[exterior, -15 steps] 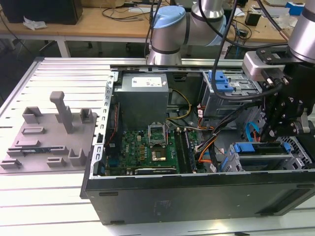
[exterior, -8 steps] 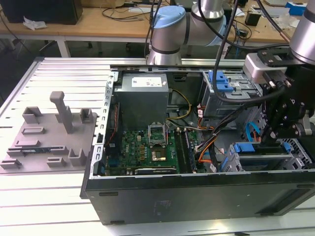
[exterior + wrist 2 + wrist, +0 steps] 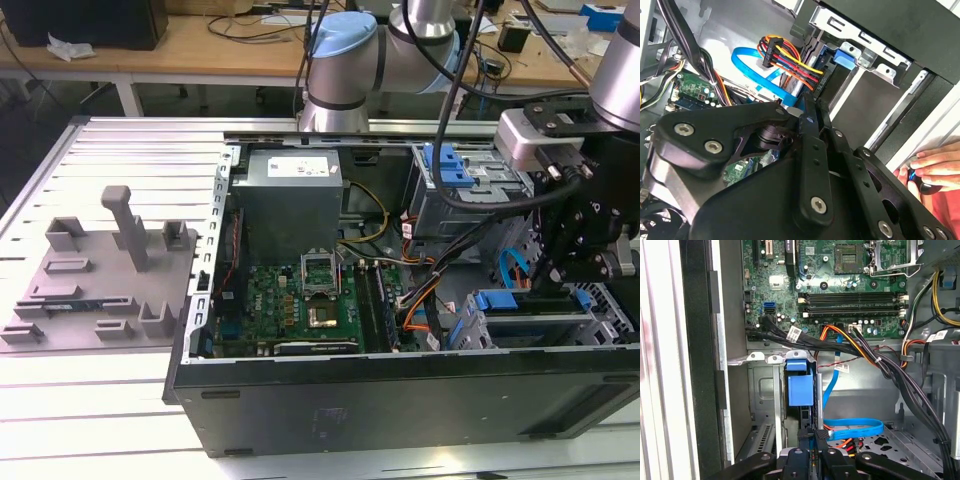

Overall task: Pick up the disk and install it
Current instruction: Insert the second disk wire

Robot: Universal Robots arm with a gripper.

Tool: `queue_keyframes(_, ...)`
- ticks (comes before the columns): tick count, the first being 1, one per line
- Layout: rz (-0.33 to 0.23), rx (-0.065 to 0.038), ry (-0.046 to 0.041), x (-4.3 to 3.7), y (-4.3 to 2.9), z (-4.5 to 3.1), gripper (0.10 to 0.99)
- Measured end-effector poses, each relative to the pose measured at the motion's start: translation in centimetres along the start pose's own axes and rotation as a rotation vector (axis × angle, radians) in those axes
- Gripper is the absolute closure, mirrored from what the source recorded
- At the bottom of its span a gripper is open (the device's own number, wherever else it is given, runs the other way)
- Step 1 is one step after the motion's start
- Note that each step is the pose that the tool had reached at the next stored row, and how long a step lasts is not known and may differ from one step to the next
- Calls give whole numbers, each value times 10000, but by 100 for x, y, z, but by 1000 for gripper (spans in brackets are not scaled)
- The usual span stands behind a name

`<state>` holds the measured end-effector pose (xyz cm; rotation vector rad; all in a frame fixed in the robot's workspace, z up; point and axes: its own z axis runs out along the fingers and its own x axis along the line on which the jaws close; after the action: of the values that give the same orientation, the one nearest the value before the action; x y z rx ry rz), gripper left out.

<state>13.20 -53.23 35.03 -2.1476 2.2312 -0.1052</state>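
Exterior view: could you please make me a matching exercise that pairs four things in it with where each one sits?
Things:
1. disk
2. motherboard
3. power supply
4. grey fixture

Places:
A. on the slatted table, outside the case, at the exterior view's left
B. flat on the case floor, mid-case
C. in the drive cage at the exterior view's right
D. inside the case, beyond the motherboard as the exterior view sees it

Pairs: 1-C; 2-B; 3-D; 4-A
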Motion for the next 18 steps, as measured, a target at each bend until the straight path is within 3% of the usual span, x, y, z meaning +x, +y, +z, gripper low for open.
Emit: queue_keyframes(18, 1, 0, -1, -1, -13, 33, 925)
